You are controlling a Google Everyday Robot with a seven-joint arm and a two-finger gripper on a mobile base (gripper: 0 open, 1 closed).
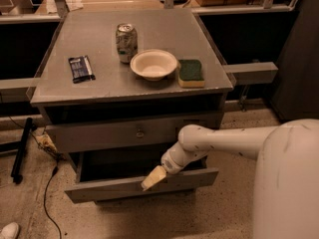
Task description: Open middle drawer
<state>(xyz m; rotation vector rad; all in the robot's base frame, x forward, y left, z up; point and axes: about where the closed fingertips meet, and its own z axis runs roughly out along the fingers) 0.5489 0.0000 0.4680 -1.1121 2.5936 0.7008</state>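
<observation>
The middle drawer [109,187] is a long, low grey front. It stands pulled out from the cabinet, and its dark inside shows behind it. My gripper [152,179] sits at the centre of this front, at its top edge, and covers the spot where a knob would be. My white arm reaches in from the right. Above it, the shut grey drawer front [99,134] shows a small central knob [140,132].
On the cabinet top [99,86] stand a soda can [126,42], a white bowl [153,63], a green sponge [191,72] and a dark snack packet [80,67]. A cable [47,193] and a black pole [22,148] lie on the floor at the left.
</observation>
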